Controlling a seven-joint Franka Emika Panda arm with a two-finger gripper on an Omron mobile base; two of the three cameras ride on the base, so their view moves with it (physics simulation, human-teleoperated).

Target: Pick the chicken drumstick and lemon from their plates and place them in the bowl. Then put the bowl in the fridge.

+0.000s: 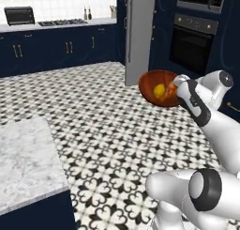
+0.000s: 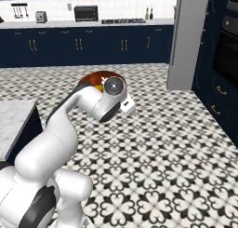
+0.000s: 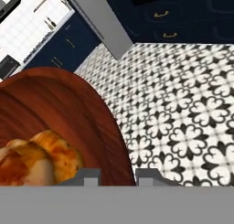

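Gripping the rim of the deep glossy reddish-brown bowl (image 3: pixel 68 113), the jaws (image 3: pixel 118 176) were closed on its wall, holding it above the patterned tile floor (image 1: pixel 103 130). Inside lay the orange-brown chicken drumstick (image 3: pixel 41 159) and round yellow lemon (image 1: pixel 159 90). Beyond the bowl stood the tall grey metallic fridge (image 1: pixel 139 34).

Glossy reddish-brown bowl (image 1: pixel 157 86) held tilted above patterned floor, lemon (image 1: pixel 159 90) and orange-brown chicken drumstick (image 3: pixel 39 159) inside. Grey fridge (image 1: pixel 139 32) door edge stands beyond.
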